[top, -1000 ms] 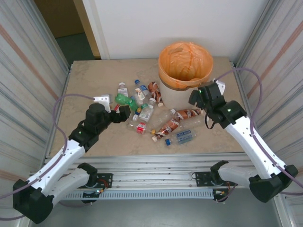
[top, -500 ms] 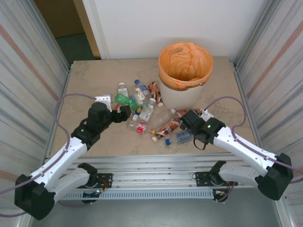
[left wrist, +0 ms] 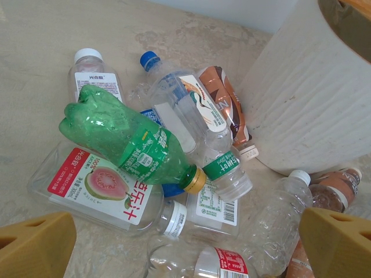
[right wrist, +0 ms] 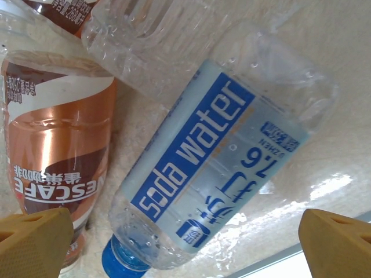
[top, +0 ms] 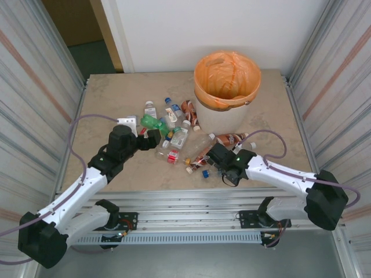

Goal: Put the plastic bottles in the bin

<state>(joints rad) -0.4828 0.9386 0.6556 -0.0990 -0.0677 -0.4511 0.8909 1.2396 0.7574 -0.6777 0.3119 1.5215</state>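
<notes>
Several plastic bottles (top: 177,139) lie in a heap on the table left of and in front of the bin (top: 225,117), a cream bucket with an orange bag over its rim. My left gripper (top: 148,138) hovers open at the heap's left edge. In the left wrist view it (left wrist: 185,249) stands over a green bottle (left wrist: 128,139) lying on a clear guava-label bottle (left wrist: 95,188). My right gripper (top: 218,157) is low at the heap's front, open (right wrist: 188,243) astride a clear blue-capped soda water bottle (right wrist: 214,168). A brown Nescafe bottle (right wrist: 52,150) lies beside it.
The bin's wall (left wrist: 307,92) rises close to the right of the heap. The table's near edge and a metal rail (right wrist: 324,255) run just beyond the soda water bottle. Striped curtains (top: 35,87) close in both sides of the table.
My right arm has swung down from beside the bin to low over the front bottles. The left arm has barely moved. Both grippers stayed open.
</notes>
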